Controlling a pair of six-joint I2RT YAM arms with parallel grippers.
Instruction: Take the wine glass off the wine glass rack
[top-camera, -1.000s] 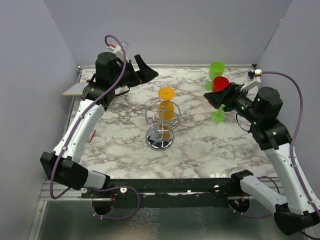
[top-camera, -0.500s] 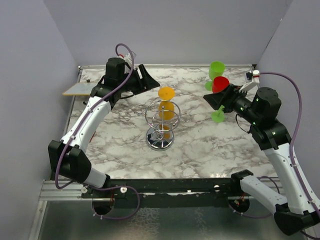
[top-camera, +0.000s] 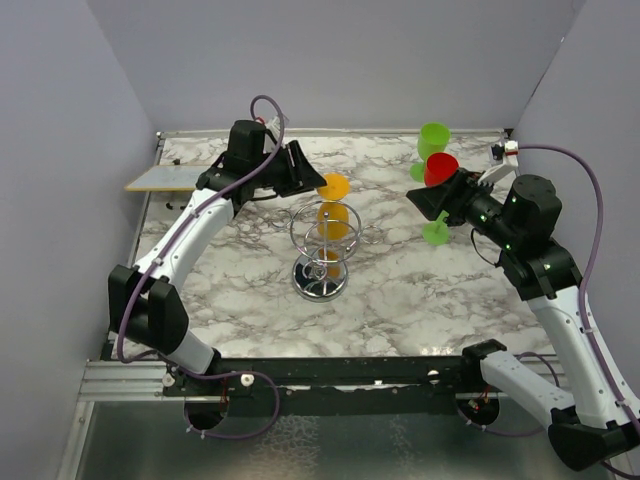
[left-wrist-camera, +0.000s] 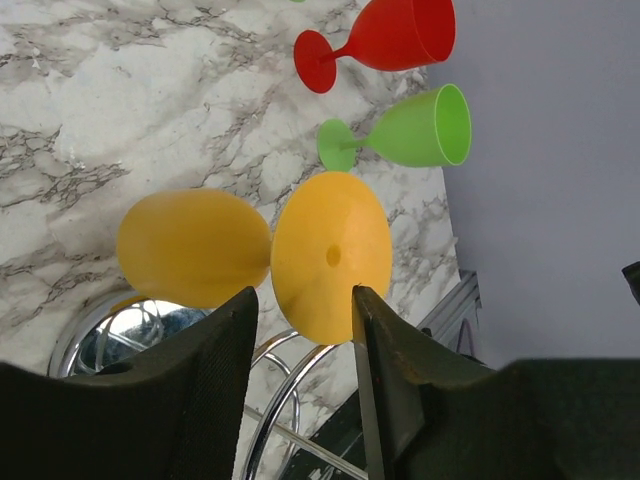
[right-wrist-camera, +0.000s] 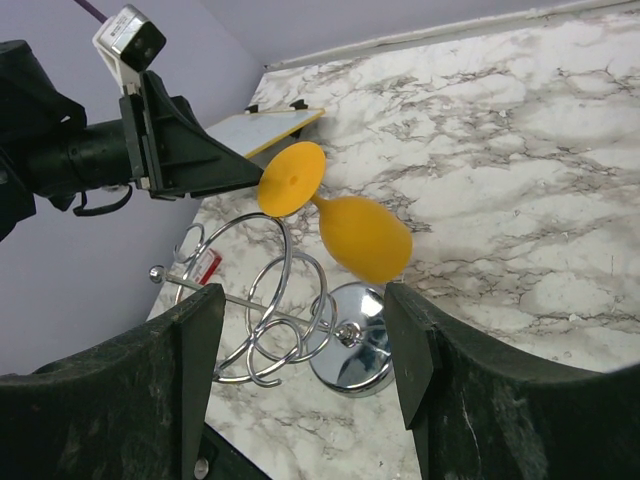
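The chrome wine glass rack (top-camera: 320, 262) stands mid-table on its round base. An orange wine glass (top-camera: 333, 212) hangs upside down in its loops, foot (top-camera: 333, 186) uppermost. My left gripper (top-camera: 306, 172) is open, its tips just left of that foot. In the left wrist view the foot (left-wrist-camera: 332, 257) sits just ahead of the open left gripper (left-wrist-camera: 303, 292), apart from both fingers, with the rack's wires (left-wrist-camera: 285, 385) below. My right gripper (top-camera: 425, 200) is open and empty to the right of the rack. Its own view shows the right gripper (right-wrist-camera: 302, 300), glass (right-wrist-camera: 350, 230) and rack (right-wrist-camera: 262, 305).
A red glass (top-camera: 440, 167) and a green glass (top-camera: 433, 139) stand at the back right, next to my right gripper; the left wrist view shows the red glass (left-wrist-camera: 385, 38) and another green glass (left-wrist-camera: 410, 128), whose foot (top-camera: 436, 233) lies below my right gripper. A tan board (top-camera: 155, 178) overhangs the left edge.
My left arm has swung right and brought its open gripper up to the orange glass's foot. The right arm, the rack and the glasses have not moved.
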